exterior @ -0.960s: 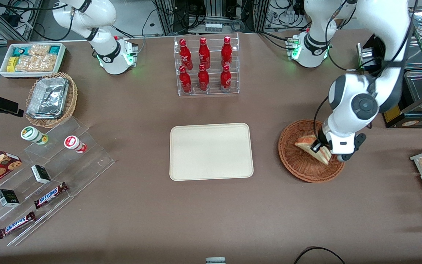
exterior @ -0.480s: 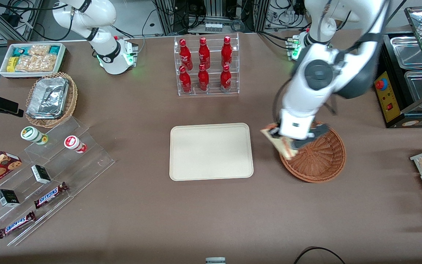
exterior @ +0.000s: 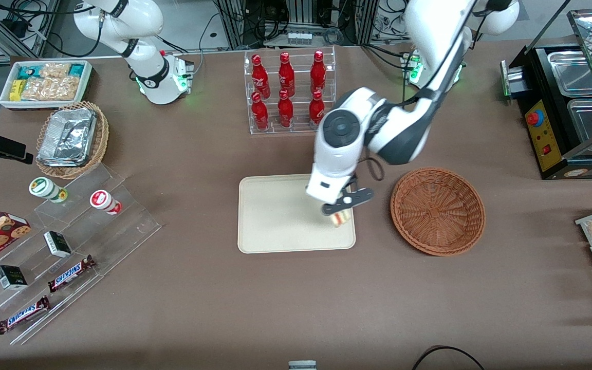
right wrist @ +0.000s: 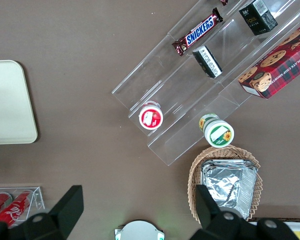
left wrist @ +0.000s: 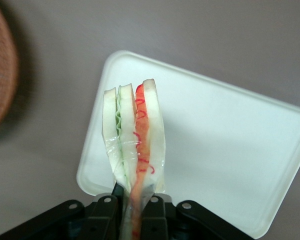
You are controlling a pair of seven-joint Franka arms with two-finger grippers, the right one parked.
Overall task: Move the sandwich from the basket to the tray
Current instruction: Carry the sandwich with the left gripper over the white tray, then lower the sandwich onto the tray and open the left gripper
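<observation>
— Over the tray (exterior: 285, 216), operator, at the end nearest the basket (exterior: 437, 210), you have your tool (exterior: 341, 211) hanging from the working arm. Its fingers are clamped on the sandwich (exterior: 341, 218), which from the front camera shows only as a small pale and orange bit under the black fingers.

— And from the wrist, what do you get?

— You see the sandwich (left wrist: 135, 135) edge-on, gripped at its base between the dark fingers (left wrist: 106, 215), with the tool (left wrist: 135, 212) closed tight against the wrapped bread. Pale slices sit either side of a green layer and a red-orange one, and clear film wraps the lot. Past it lies the tray (left wrist: 225, 150), bare and cream, with the sandwich over the tray's end nearest the basket. The wedge does not touch the tray; it is held well above.

— Where is the basket against the tray?

— Just beside the tray, toward the working arm's end of the desk (exterior: 285, 298), apart from it by a strip of bare brown table top. You see only its woven bottom, nothing in it. A sliver of its rim (left wrist: 0, 75) also shows at the wrist.

— Anything else near the tray?

— Your clear rack of red bottles (exterior: 288, 92) stands farther from the front camera than the tray, well apart from it.
</observation>
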